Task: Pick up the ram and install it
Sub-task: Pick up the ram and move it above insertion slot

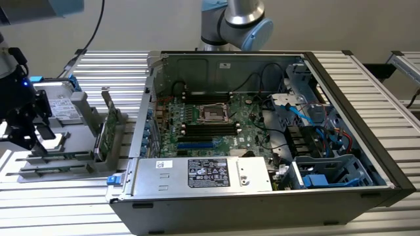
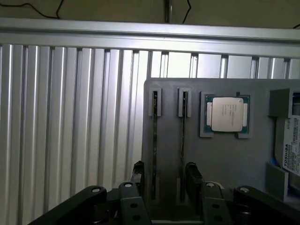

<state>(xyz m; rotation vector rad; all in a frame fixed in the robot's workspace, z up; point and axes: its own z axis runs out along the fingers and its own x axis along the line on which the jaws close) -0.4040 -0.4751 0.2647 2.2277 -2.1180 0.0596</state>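
Looking at the tool (image 2: 165,176) hovering over a grey holder (image 2: 225,159), jaws partly open and gripping nothing. Can make out two narrow slots in that holder, with the ram (image 2: 155,140) standing on edge in one and a second thin stick (image 2: 183,136) in the slot just beside it. Seems to line up both sticks between the two black fingers (image 2: 138,173), but can't tell about contact with either one. Next to the slots, spotting a processor (image 2: 227,115) lying flat in its own square pocket, and past that a hard drive (image 2: 291,145) with a white Toshiba label.

Over in the exterior view, finding the holder at the exterior view's left of an open PC case (image 1: 249,211), both resting on a ribbed aluminium table (image 1: 111,69). Seeing a green card (image 1: 108,130) standing upright in the holder on the side nearest the case. Inside the case, got a motherboard (image 1: 243,132) with black memory slots (image 1: 210,129) near the processor socket (image 1: 215,112), plus a power supply (image 1: 203,174) along the front edge. Leaves the ram parked in the holder, well apart from those slots, not installed.
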